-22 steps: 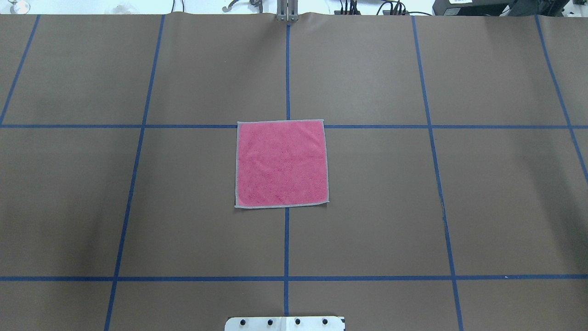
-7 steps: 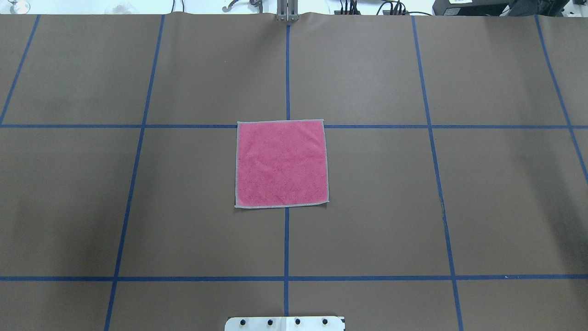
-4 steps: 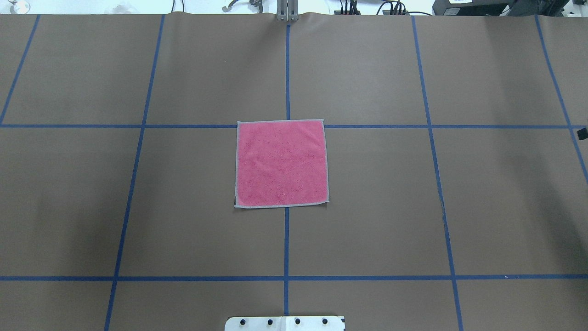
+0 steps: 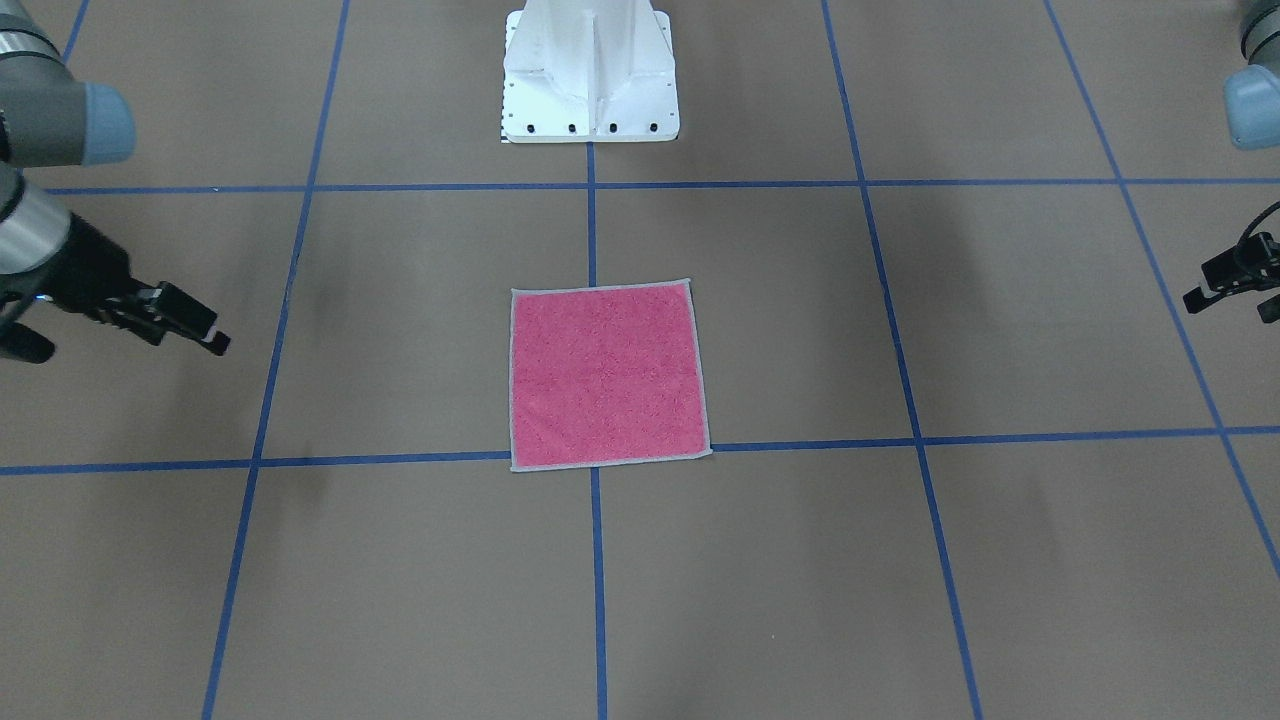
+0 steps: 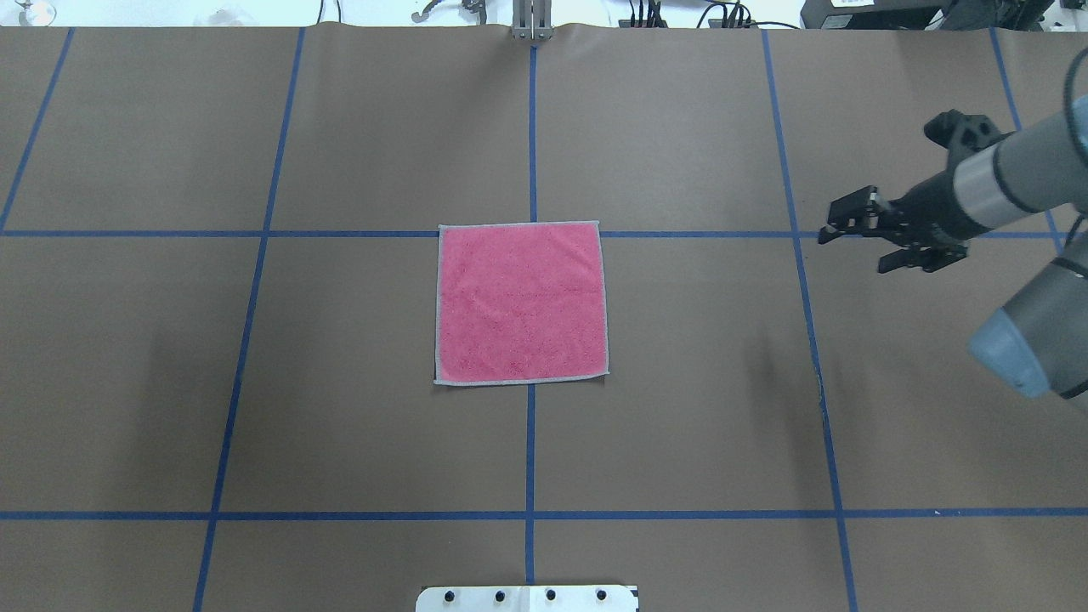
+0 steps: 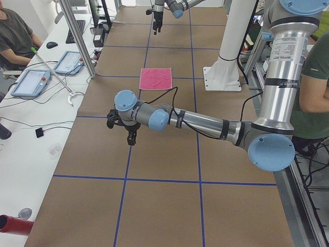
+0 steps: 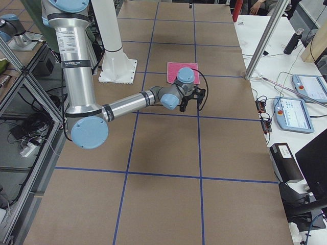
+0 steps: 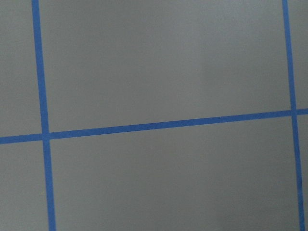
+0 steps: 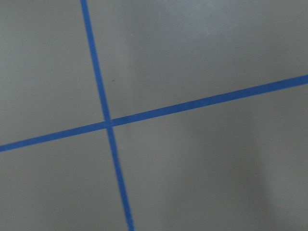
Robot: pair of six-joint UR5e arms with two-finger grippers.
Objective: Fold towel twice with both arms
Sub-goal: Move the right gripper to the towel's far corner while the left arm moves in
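Across the whole scene, table: brown table [image 5: 680, 425] marked with blue tape lines [image 5: 530, 442] in a grid; white pedestal base [image 4: 590, 75] at the robot's side.
Right arm: right arm [image 5: 1003, 183] comes in from the right side, well apart from the cloth.
Left arm: left arm [image 6: 205, 122] is well above the table on the left side, also well apart.
Towel: the towel [image 5: 521, 303] lies flat in the middle, pink face up, grey border all around, not folded.
Right gripper: right gripper [image 5: 837, 228] holds nothing; its fingers are wide open.
Left gripper: left gripper [image 4: 1200, 295] holds nothing; how wide it stands I cannot tell.
Step in hand: the approach, I judge; no fold is made.
Next move: each gripper should go to one corner on the same edge, pinch it, and carry that edge over to the opposite edge.
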